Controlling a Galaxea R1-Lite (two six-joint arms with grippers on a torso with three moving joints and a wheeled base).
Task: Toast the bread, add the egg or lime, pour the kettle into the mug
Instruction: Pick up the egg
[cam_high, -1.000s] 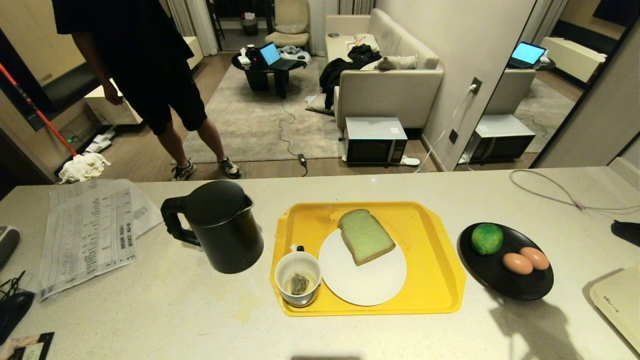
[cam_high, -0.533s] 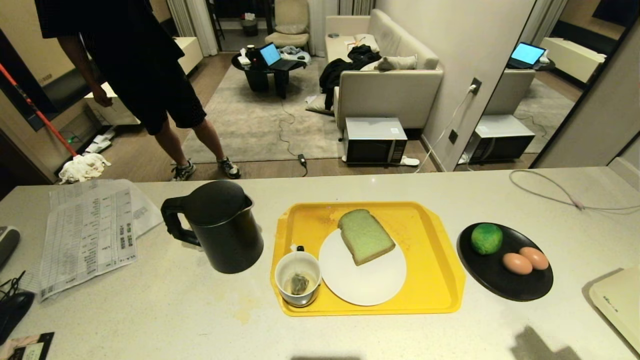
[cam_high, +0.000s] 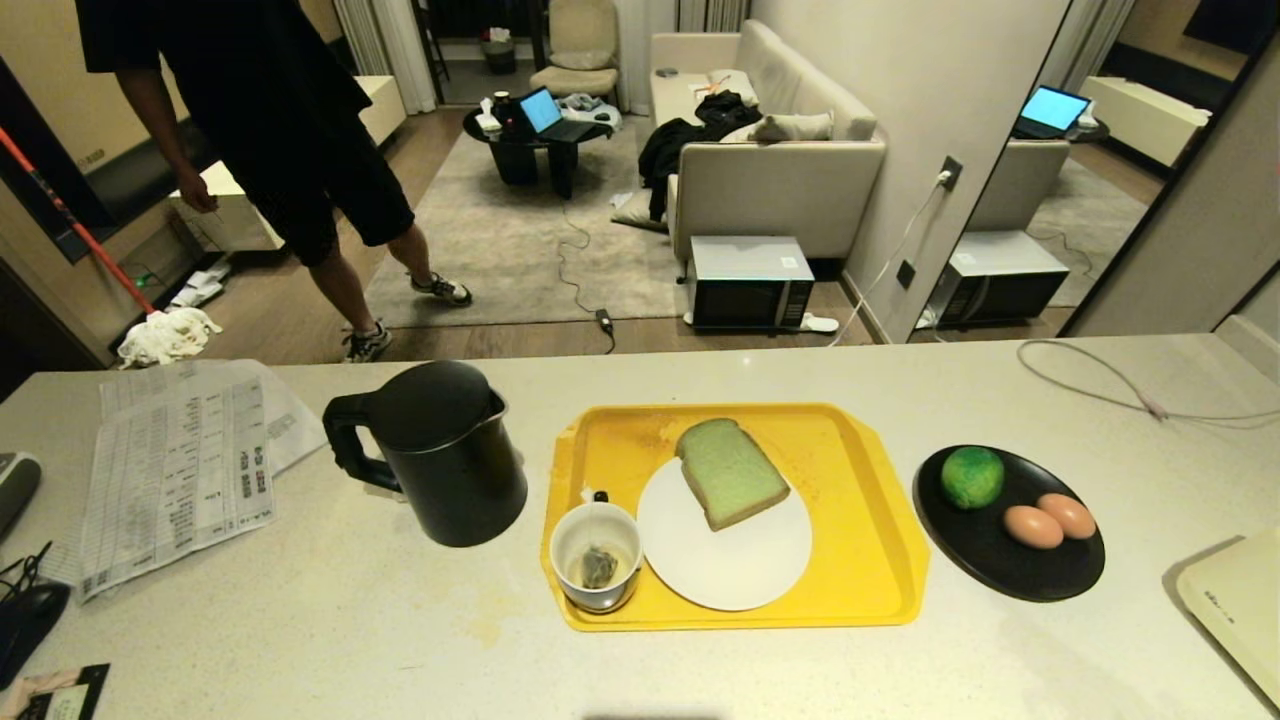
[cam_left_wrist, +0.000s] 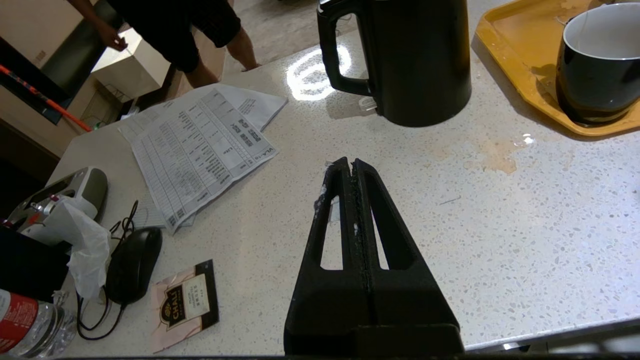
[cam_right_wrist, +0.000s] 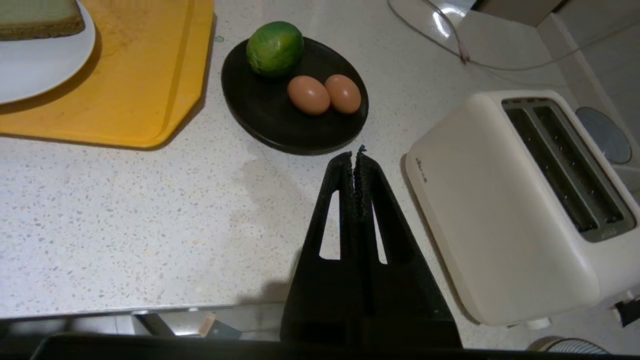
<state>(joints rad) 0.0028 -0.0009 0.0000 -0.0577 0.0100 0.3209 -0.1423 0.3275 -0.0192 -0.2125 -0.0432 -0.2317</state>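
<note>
The green bread (cam_high: 731, 472) lies on a white plate (cam_high: 730, 560) on the yellow tray (cam_high: 870, 540). The mug (cam_high: 596, 556), holding a tea bag, stands on the tray's near left corner. Left of the tray stands the black kettle (cam_high: 440, 450). A black dish (cam_high: 985, 560) to the right holds the lime (cam_high: 973, 477) and two eggs (cam_high: 1033, 527). Neither gripper shows in the head view. My left gripper (cam_left_wrist: 352, 164) is shut and empty over the counter, near of the kettle (cam_left_wrist: 415, 55). My right gripper (cam_right_wrist: 356, 156) is shut and empty, just near of the dish (cam_right_wrist: 270, 110).
A cream toaster (cam_right_wrist: 525, 200) with two slots stands at the counter's right end. Printed sheets (cam_high: 180, 470), a mouse (cam_left_wrist: 132, 265), a tea packet (cam_left_wrist: 185, 305) and a bottle (cam_left_wrist: 25, 325) lie at the left. A cable (cam_high: 1120, 385) crosses the far right. A person (cam_high: 270, 150) stands beyond the counter.
The right arm's shadow on the counter near the dish slid toward the near edge and is gone. The person beyond the counter has stepped. Things on the counter have not moved.
</note>
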